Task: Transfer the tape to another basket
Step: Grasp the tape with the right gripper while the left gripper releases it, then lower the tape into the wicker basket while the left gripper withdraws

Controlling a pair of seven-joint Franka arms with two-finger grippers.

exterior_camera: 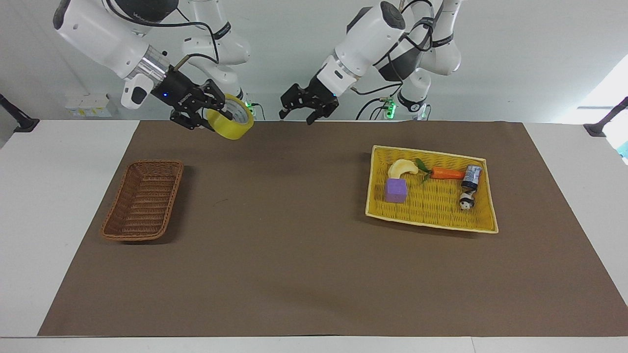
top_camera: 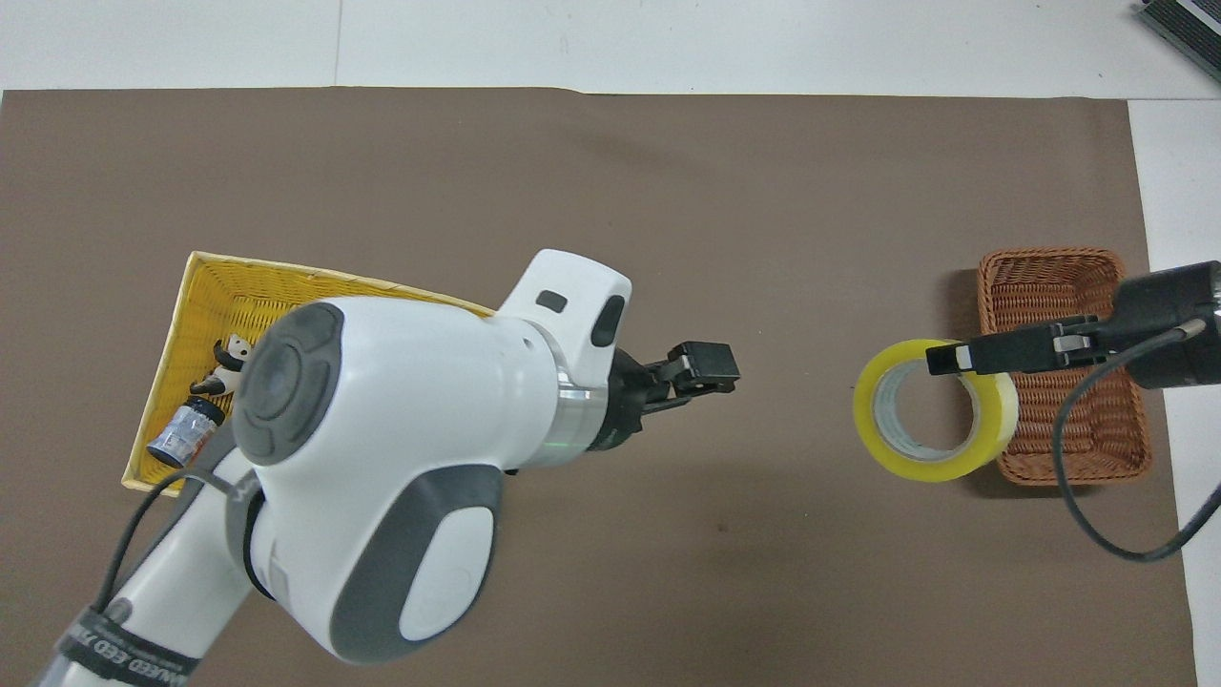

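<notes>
The tape (exterior_camera: 230, 131), a wide yellow roll with a pale core, hangs in my right gripper (exterior_camera: 221, 112), which is shut on its wall. It is in the air over the brown mat, just beside the small brown wicker basket (exterior_camera: 143, 200). In the overhead view the tape (top_camera: 882, 434) overlaps that basket's (top_camera: 1064, 286) edge under the right gripper (top_camera: 954, 361). My left gripper (exterior_camera: 297, 115) is open and empty, in the air over the mat's middle, apart from the tape; it also shows in the overhead view (top_camera: 701, 367).
A larger bright yellow woven basket (exterior_camera: 431, 218) lies toward the left arm's end of the table. It holds a purple block (exterior_camera: 395, 190), a banana (exterior_camera: 402, 168), a carrot (exterior_camera: 445, 173), a small can (exterior_camera: 471, 177) and a panda figure (exterior_camera: 466, 200). The left arm hides part of it in the overhead view.
</notes>
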